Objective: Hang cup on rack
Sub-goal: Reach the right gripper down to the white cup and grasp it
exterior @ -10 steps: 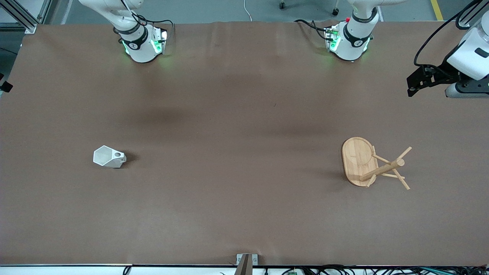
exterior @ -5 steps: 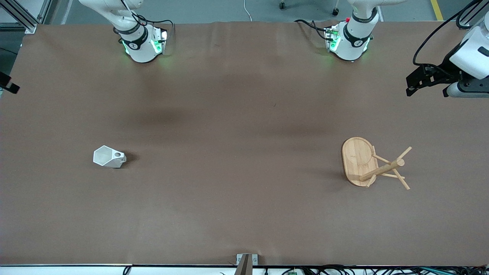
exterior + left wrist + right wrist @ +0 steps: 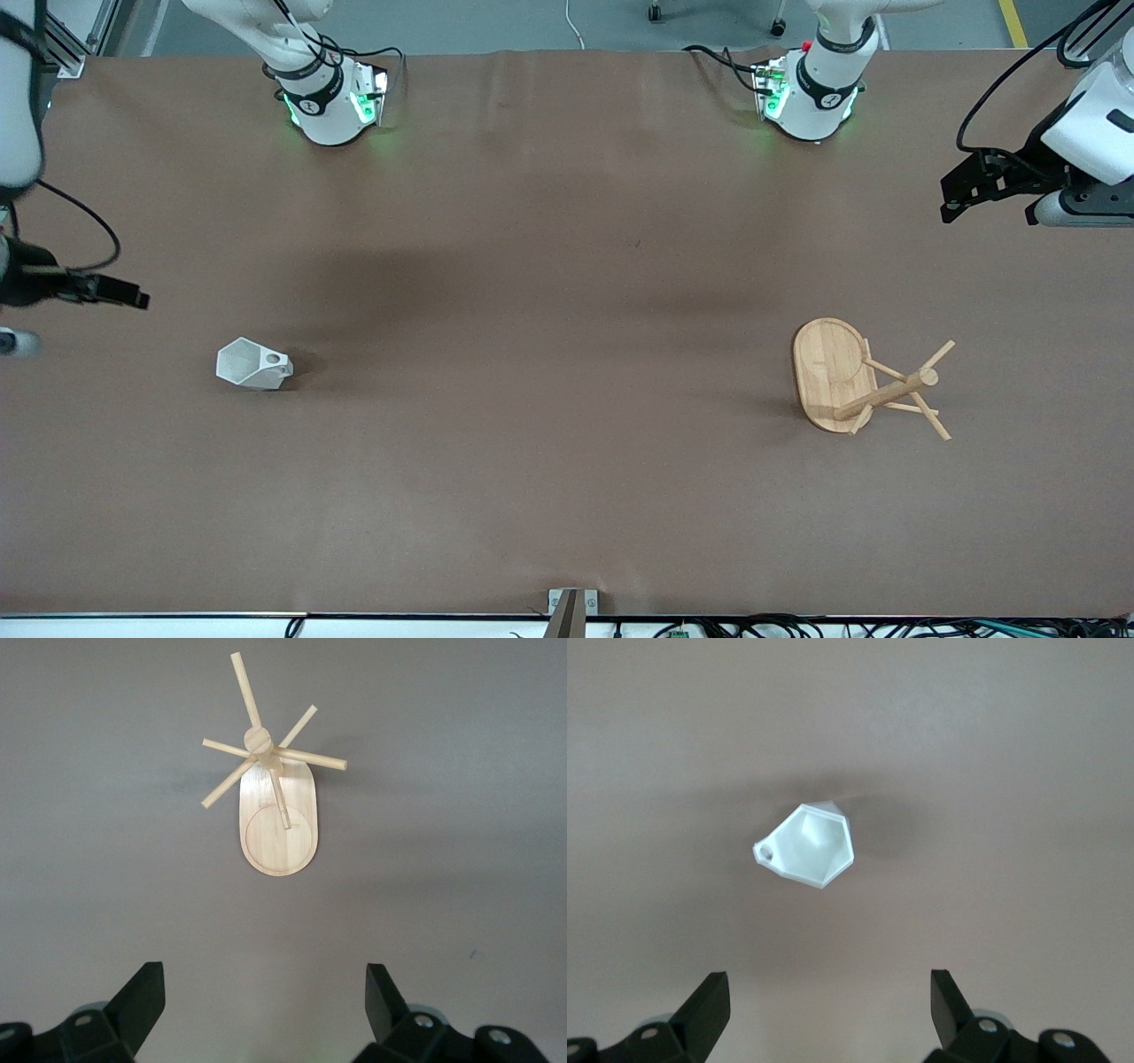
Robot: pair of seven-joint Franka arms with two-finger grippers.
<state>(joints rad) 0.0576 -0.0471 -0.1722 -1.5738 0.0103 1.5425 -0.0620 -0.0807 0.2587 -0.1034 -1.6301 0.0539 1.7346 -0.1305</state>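
Note:
The white faceted cup (image 3: 252,364) rests on the brown table toward the right arm's end, with its opening and pierced handle showing from above. It also shows in the right wrist view (image 3: 811,844). The bamboo rack (image 3: 852,383) stands on its oval base toward the left arm's end, its post and thin pegs bare. It also shows in the left wrist view (image 3: 276,819). My right gripper (image 3: 133,297) is open and empty, up in the air over the table's edge near the cup. My left gripper (image 3: 955,190) is open and empty, hovering near the rack's end of the table.
Both arm bases (image 3: 328,106) (image 3: 811,97) stand along the table edge farthest from the front camera. A small metal bracket (image 3: 571,607) sits at the table edge nearest that camera. The brown table cover (image 3: 549,354) lies flat between the cup and the rack.
My right arm has swung into the front view at the cup's end of the table, bringing its gripper closer to the cup. My left arm has hardly moved.

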